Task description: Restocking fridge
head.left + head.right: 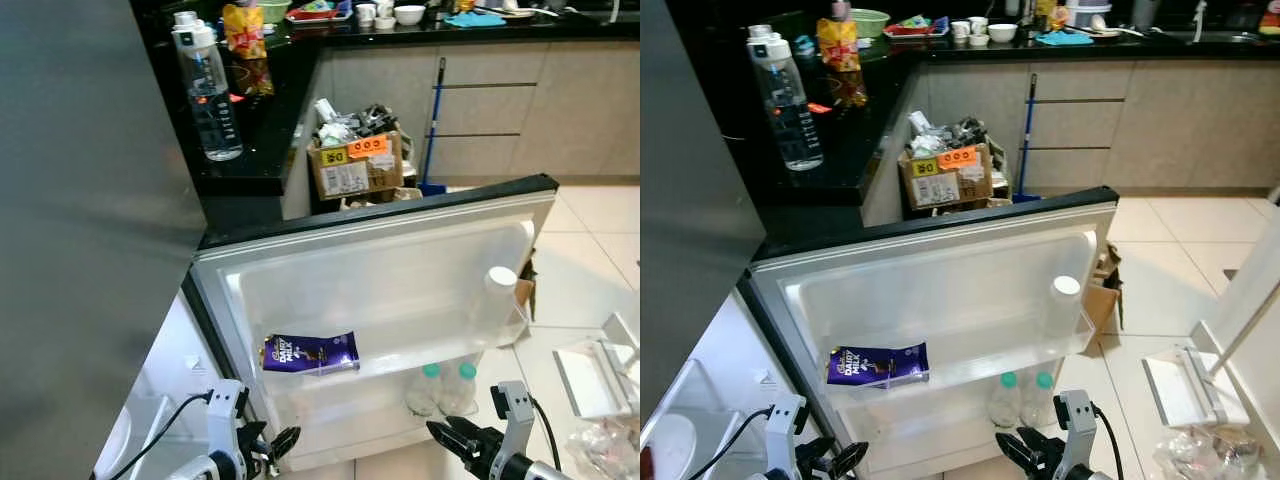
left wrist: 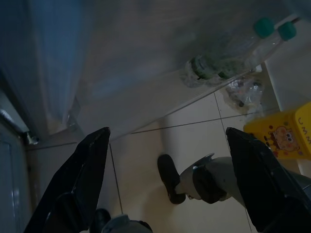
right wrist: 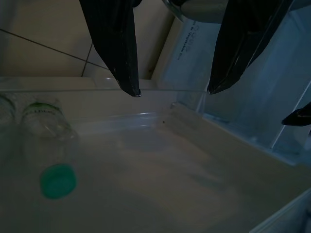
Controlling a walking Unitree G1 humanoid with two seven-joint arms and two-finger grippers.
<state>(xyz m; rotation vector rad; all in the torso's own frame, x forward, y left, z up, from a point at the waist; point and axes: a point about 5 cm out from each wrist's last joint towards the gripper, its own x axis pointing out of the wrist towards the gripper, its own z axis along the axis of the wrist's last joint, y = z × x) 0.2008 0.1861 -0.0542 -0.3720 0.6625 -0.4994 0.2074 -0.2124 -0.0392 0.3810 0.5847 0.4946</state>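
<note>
Standing open: fridge door [image 1: 400,260] | black counter [image 1: 255,130] | tiled floor [image 1: 590,260]

Both arms are silver, each ending in a pale grey wrist block with rounded corners. A thin black cable loops off the left block and another curls off the right one. The left end effector [image 1: 268,445] has two long black fingers, tapering to blunt tips. The right end effector [image 1: 452,437] is the same: glossy black blades, wide at the root and narrowing to a point. Below is a rounded silver leg joint above a black foot [image 2: 171,177].
</note>
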